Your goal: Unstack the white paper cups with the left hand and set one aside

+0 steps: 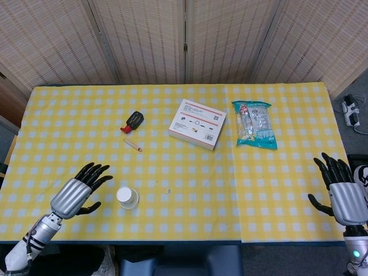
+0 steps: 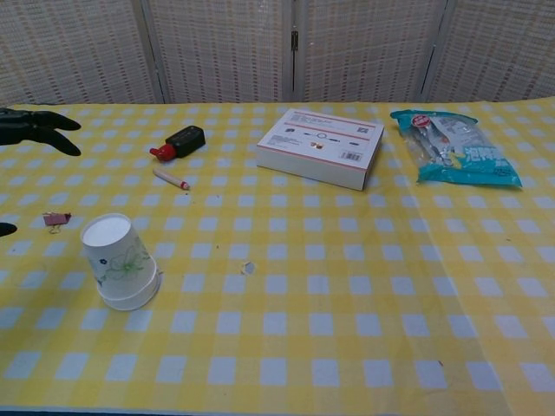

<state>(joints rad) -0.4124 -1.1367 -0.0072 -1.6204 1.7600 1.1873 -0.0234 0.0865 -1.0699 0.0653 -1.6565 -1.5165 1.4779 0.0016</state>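
Observation:
The white paper cups (image 1: 127, 197) (image 2: 120, 262) stand upside down as one nested stack near the table's front left, with a faint green print on the side. My left hand (image 1: 77, 193) hovers just left of the stack, fingers spread and holding nothing; only its dark fingertips (image 2: 33, 126) show at the chest view's left edge. At the table's front right edge my right hand (image 1: 341, 195) stays open and empty.
A small pink clip (image 1: 92, 169) (image 2: 57, 219) lies behind the left hand. Further back are a red-tipped pencil (image 1: 133, 145), a black bottle with a red cap (image 1: 133, 121), a white box (image 1: 197, 123) and a teal snack bag (image 1: 256, 124). A tiny scrap (image 2: 248, 268) lies right of the cups.

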